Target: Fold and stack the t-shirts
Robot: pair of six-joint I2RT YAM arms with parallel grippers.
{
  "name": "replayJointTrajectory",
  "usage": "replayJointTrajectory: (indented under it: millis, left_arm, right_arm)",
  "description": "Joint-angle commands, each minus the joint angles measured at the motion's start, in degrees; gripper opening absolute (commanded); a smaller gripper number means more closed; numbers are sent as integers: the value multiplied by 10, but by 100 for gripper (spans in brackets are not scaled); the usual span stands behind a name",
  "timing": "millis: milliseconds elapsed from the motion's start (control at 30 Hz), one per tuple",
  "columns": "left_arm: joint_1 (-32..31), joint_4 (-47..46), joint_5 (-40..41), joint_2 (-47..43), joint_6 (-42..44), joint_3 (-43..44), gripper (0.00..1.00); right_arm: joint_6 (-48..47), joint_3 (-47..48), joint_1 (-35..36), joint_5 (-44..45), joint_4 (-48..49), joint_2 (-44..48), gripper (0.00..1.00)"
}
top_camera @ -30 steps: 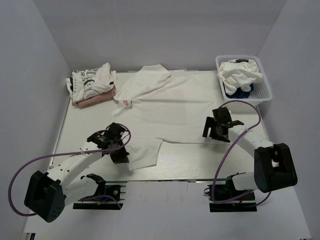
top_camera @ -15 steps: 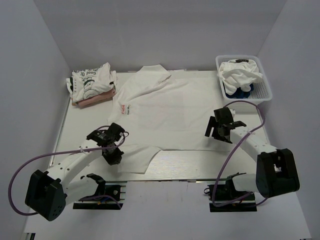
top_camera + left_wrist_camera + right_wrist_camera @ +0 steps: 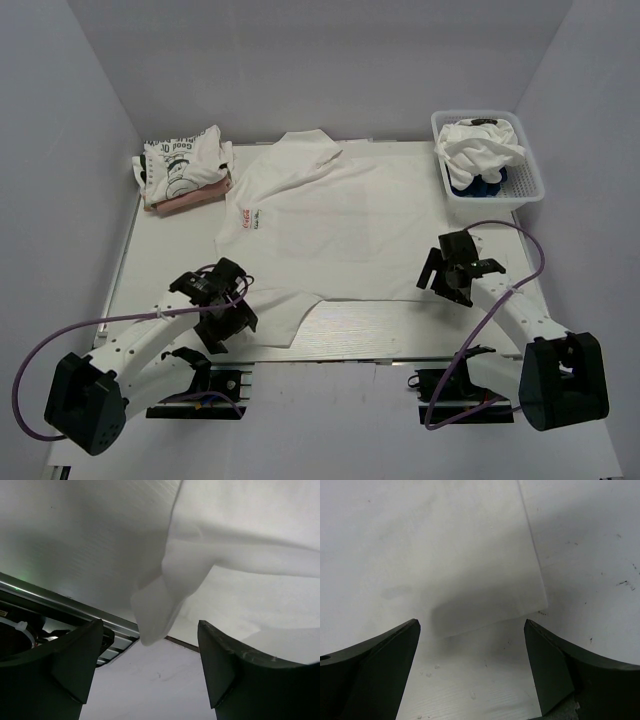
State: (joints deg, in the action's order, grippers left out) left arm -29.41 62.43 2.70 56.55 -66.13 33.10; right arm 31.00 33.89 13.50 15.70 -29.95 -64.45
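Spreading looks done, I judge; folding comes next. White shirt [image 3: 330, 215] lies flat on the table [image 3: 170, 250]. Left gripper [image 3: 150, 645] is wide, a cloth corner loose between its fingers. Right gripper [image 3: 472, 640] is wide over a shirt corner. Both must pinch first.

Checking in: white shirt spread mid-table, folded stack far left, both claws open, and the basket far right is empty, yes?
No, the basket isn't empty: the top view shows white cloth and blue cloth in it. The rest stands: spread shirt mid-table, folded stack far left, left claw and right claw open.
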Motion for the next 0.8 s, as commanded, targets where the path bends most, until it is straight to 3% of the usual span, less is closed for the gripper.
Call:
replayJointTrajectory:
  millis: [0,67,167,200,300,333,400,500,700,733,767]
  left_arm:
    - [-4,-1,7,-6,-9,1,85]
    - [-4,-18,15,21,-9,-7,82]
    - [-4,-51,20,49,4,-12,66]
    - [-4,-77,15,49,4,-12,52]
    - [-4,-122,-22,56,24,-19,33]
    - [-4,-129,-29,56,29,-24,14]
    - [-4,-140,-40,56,37,-32,0]
    - [-4,-145,-58,24,58,-32,0]
    - [-4,-160,-81,-50,89,-14,0]
    - [-4,-174,-81,-51,95,-6,0]
    - [-4,-180,-81,-57,101,-6,0]
  right_arm:
    - [11,-10,-5,-21,-5,4,90]
    - [12,-16,-10,-31,-11,5,90]
    - [15,-31,-13,-33,-15,20,90]
    - [16,-36,-16,-34,-16,23,90]
    - [25,-52,-23,-45,-12,45,90]
    - [31,-59,-25,-47,-4,51,90]
    - [33,-66,-31,-56,21,51,90]
    - [37,-66,-39,-66,56,32,90]
    - [44,-84,-44,-38,98,-7,80]
    - [44,-84,-46,-38,109,-12,75]
    - [47,-87,-49,-43,118,-14,57]
